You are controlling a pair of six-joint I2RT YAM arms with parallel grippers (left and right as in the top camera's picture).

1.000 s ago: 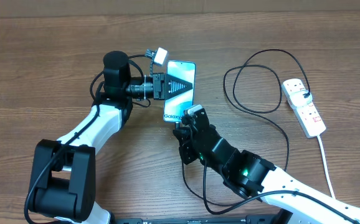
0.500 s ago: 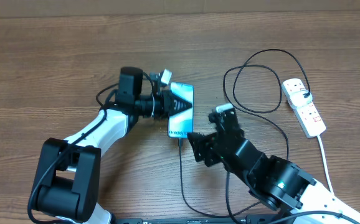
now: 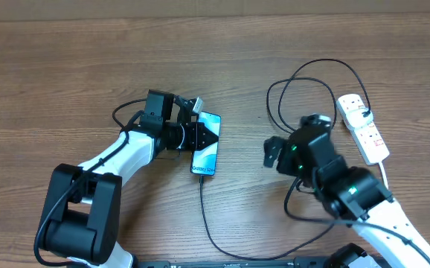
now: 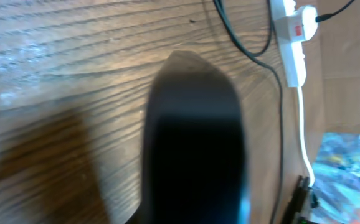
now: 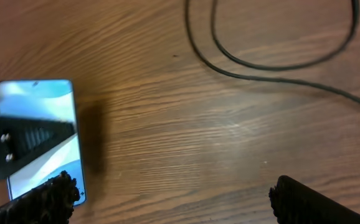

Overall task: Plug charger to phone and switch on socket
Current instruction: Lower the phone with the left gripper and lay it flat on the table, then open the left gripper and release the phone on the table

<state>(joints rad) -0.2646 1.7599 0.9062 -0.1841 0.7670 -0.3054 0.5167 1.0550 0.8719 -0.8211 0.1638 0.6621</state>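
Note:
The phone (image 3: 207, 151) is held above the table left of centre, screen up, with my left gripper (image 3: 194, 135) shut across its upper part. The charger (image 3: 203, 212), a thin black cable, meets the phone's lower edge, runs down and round to the right, then loops up towards the socket (image 3: 364, 128). My right gripper (image 3: 273, 153) hangs open between phone and socket with nothing in it. In the right wrist view the phone (image 5: 43, 106) sits at the left with a black left fingertip (image 5: 30, 138) across its screen. The left wrist view shows a dark blurred shape (image 4: 192, 143).
The socket's white cord (image 3: 390, 197) runs down the right edge of the table. Loops of cable (image 3: 312, 97) lie between my right arm and the socket. In the left wrist view the socket (image 4: 290, 37) shows at the top right.
My right gripper has opened, let go at the phone's lower end and swung right towards the socket. The left gripper has carried the phone slightly down and left.

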